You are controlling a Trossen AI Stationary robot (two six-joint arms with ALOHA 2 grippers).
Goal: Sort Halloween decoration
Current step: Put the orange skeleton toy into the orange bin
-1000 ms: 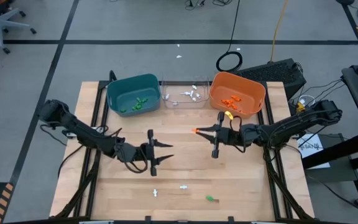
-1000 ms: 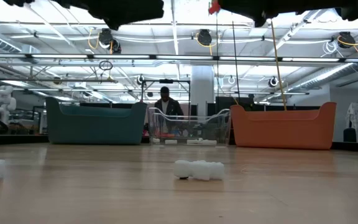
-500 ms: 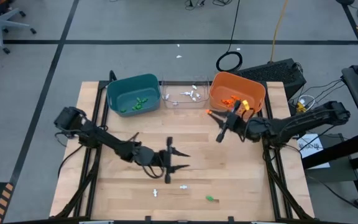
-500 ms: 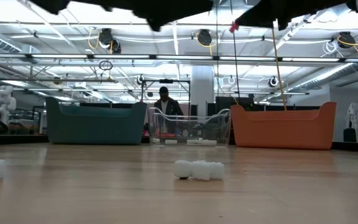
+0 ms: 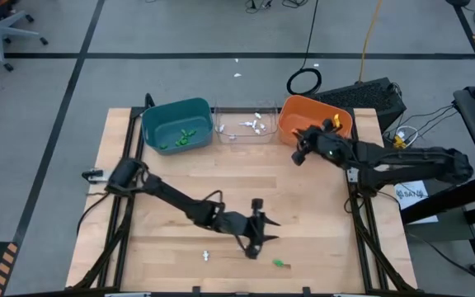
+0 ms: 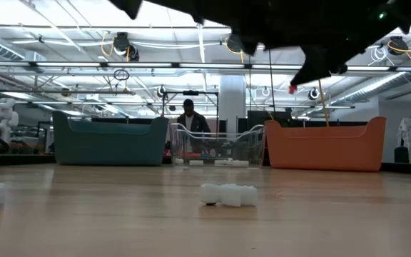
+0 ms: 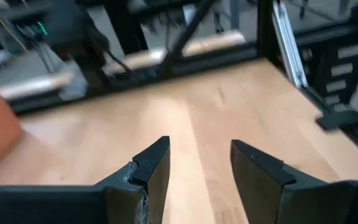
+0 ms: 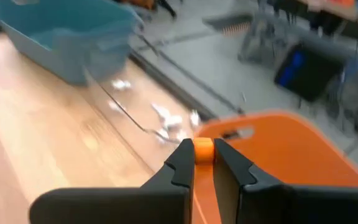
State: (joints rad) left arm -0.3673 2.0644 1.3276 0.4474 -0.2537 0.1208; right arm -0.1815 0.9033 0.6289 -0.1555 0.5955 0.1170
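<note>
The right gripper (image 5: 297,153) has been carried from the middle of the table to the near left edge of the orange bin (image 5: 342,123), and a tiny orange trinket (image 8: 203,149) is being held tight between its two fingers. In the right wrist view the trinket is being seen just over the orange bin's rim, so it is probably about to be dropped in with the other orange pieces. The left gripper (image 5: 260,237) has been swung from the middle of the table down to the near side, where the last loose pieces are lying. Its fingers (image 7: 151,165) are being held apart with nothing between them. It is hanging just beside a white trinket (image 5: 207,255) and a green trinket (image 5: 279,263); another white trinket (image 6: 227,194) is being seen only in the low view and is being hidden under the arm from above. One of these is likely being picked next. Green pieces are lying in the teal bin (image 5: 176,109) and white pieces in the clear bin (image 5: 244,136), so most of the sorting is looking done. Only a few trinkets are being left on the wood table (image 5: 163,165). Writing is being made out only on a white paper sign by the right edge of the table.
</note>
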